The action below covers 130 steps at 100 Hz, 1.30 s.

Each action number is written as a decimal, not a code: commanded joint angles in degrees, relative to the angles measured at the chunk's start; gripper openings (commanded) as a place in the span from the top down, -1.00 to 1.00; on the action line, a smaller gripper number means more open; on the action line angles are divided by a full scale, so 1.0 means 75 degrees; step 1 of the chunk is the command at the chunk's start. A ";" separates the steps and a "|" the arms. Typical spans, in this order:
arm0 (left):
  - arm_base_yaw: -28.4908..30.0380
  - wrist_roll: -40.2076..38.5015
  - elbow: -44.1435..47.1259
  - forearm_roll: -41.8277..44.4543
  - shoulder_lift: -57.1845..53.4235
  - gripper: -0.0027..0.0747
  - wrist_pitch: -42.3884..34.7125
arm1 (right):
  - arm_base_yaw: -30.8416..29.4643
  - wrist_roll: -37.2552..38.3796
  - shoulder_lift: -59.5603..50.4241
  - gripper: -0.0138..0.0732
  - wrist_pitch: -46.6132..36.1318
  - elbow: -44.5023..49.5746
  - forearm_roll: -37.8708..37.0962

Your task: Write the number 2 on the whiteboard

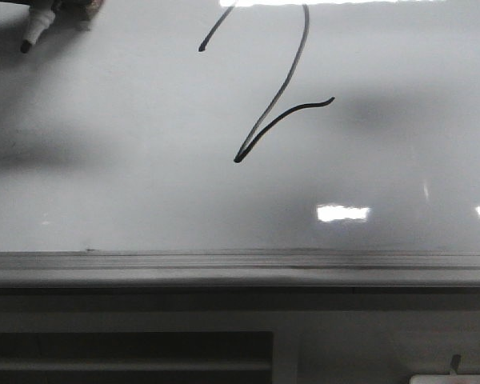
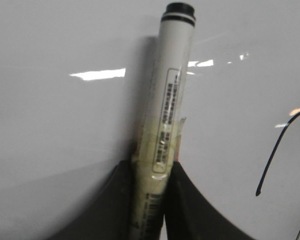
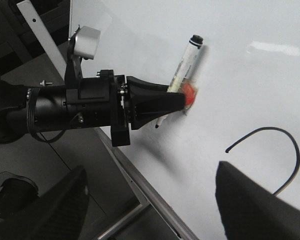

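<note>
We see a large, glossy white-grey whiteboard filling most of the front view, with bright light reflections low on its right side. A grey ledge runs along its lower edge from one side of the view to the other. Below the ledge sits a darker grey panel with a long dark slot.

A thin black hand-drawn number 2 occupies the upper middle of the board. Its top loop runs out past the upper edge of the front view. Its long stroke drops to a sharp point, then a short wavy tail rises to the right. Bare board lies to the left, to the right and below the figure, down to the ledge.

In the right wrist view, the black left end effector reaches in from the side, pressed together on a white cylindrical marker with a black cap end. The marker's dark tip sits at or just off the board, well to the left of the drawn figure.

The right end effector shows only as two dark fingers, spread wide apart with nothing between them.
</note>
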 commanded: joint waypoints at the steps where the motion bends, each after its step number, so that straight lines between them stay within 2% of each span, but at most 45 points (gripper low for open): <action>1: -0.0020 -0.0078 -0.0240 -0.0036 0.0088 0.98 -0.0314 | -0.0040 -0.0016 -0.0069 -0.41 -0.0066 -0.0265 0.0342; 34: -0.0020 -0.0078 -0.0240 -0.0005 0.0221 0.92 -0.0336 | -0.0040 -0.0016 -0.0069 -0.41 -0.0012 -0.0252 0.0342; 46: -0.0020 -0.0062 -0.0240 0.0057 0.0221 0.70 -0.0306 | -0.0040 -0.0016 -0.0069 -0.41 0.0034 -0.0252 0.0342; 62: -0.0020 -0.0062 -0.0240 0.0074 0.0221 0.25 -0.0306 | -0.0040 -0.0016 -0.0069 -0.41 0.0034 -0.0252 0.0342; 70: -0.0020 -0.0062 -0.0240 0.0074 0.0221 0.15 -0.0322 | -0.0040 -0.0016 -0.0069 -0.41 0.0051 -0.0252 0.0342; 97: -0.0020 -0.0029 -0.0240 0.0291 0.0102 0.14 -0.0147 | -0.0040 -0.0016 -0.0069 -0.41 0.0067 -0.0252 0.0342; 116: -0.0020 0.0345 -0.0240 0.0524 -0.0799 0.13 0.0489 | -0.0040 0.0126 -0.0246 -0.41 0.0025 -0.0252 0.0044; 130: -0.0020 0.0883 -0.0179 0.0583 -0.1520 -0.04 0.0626 | -0.0040 0.0466 -0.0385 -0.41 -0.0162 -0.0252 -0.0501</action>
